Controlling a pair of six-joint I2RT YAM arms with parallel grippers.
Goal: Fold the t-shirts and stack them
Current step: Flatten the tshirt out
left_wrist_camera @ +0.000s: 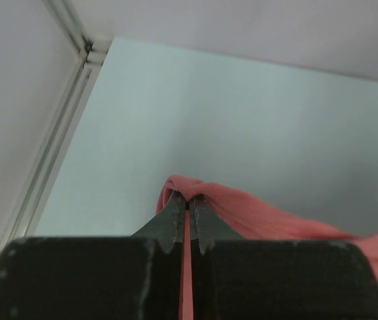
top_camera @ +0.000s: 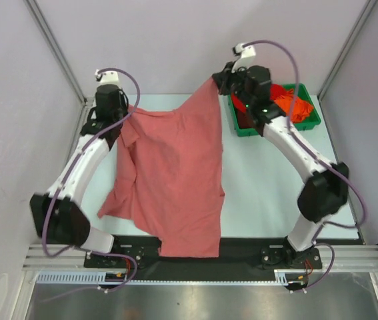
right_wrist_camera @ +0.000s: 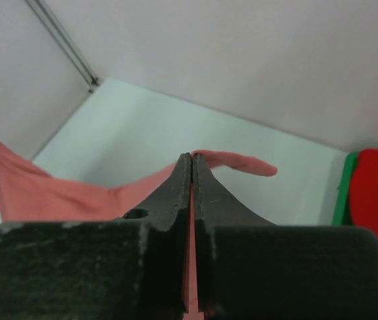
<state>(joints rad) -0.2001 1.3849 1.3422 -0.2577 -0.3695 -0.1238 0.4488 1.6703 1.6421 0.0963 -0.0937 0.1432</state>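
Note:
The large salmon t-shirt (top_camera: 172,173) hangs stretched between both grippers at the back of the table, and its lower end drapes over the table's front edge. My left gripper (top_camera: 123,122) is shut on its far left corner; the cloth shows pinched between the jaws in the left wrist view (left_wrist_camera: 242,210). My right gripper (top_camera: 219,81) is shut on its far right corner, which also shows in the right wrist view (right_wrist_camera: 239,162). The bright red t-shirt (top_camera: 279,90) and the orange t-shirt (top_camera: 297,105) lie crumpled in the green tray.
The green plastic tray (top_camera: 245,127) stands at the back right, under my right arm; its rim shows in the right wrist view (right_wrist_camera: 341,193). Pale walls and metal frame posts (top_camera: 55,50) close in the back and sides.

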